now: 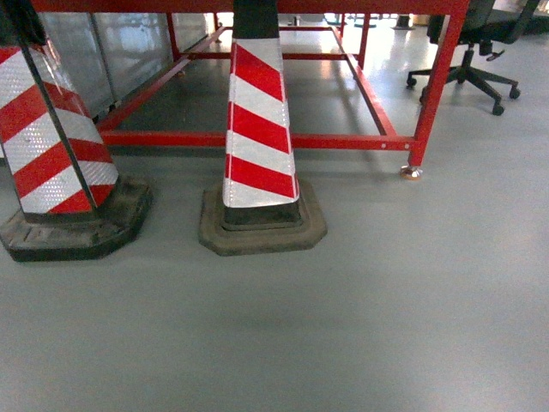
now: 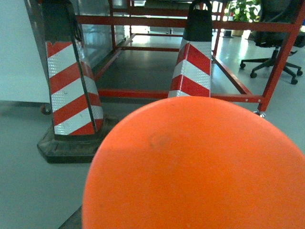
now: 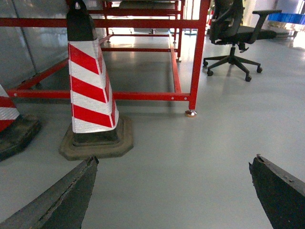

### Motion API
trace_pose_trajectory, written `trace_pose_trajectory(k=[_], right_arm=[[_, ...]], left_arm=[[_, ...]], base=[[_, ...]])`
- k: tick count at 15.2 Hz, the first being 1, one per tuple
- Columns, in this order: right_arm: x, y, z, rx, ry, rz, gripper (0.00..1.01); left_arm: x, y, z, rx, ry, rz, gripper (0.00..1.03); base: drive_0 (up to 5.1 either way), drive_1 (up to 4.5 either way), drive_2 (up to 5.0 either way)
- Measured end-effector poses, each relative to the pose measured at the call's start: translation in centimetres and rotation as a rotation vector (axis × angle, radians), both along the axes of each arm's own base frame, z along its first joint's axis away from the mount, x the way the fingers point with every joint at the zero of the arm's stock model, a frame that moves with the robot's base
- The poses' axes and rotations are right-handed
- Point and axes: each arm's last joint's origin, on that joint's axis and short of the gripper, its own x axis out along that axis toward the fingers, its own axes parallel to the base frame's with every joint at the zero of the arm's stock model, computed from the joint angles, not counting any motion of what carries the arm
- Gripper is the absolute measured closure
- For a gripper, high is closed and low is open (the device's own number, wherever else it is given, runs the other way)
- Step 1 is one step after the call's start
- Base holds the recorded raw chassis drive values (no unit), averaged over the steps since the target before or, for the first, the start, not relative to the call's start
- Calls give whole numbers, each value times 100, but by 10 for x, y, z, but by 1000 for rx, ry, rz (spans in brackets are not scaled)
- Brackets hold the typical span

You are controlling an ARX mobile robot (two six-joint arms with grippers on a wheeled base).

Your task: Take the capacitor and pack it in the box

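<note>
Two cones (image 1: 259, 129) (image 1: 51, 137) carry red and white diagonal stripes on dark grey bases. Table frame (image 1: 257, 139) red. Floor (image 1: 343, 326) plain grey. Office chair (image 1: 472, 60) black. Large orange dome (image 2: 195, 167) fills left wrist view.

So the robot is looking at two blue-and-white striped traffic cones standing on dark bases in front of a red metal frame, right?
Not quite. The two traffic cones, one on the left and one in the middle, are striped red and white, not blue and white, as the head view shows. They do stand on dark bases on the grey floor in front of the red metal frame.
</note>
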Motion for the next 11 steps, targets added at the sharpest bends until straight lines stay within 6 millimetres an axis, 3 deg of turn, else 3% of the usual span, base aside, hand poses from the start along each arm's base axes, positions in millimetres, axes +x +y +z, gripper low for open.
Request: trace_pose_trajectory(k=[11], right_arm=[[0,0,-1,0,6,-1,3]], left_arm=[[0,0,0,0,-1,-3,59]], base=[[-11,400,-422]])
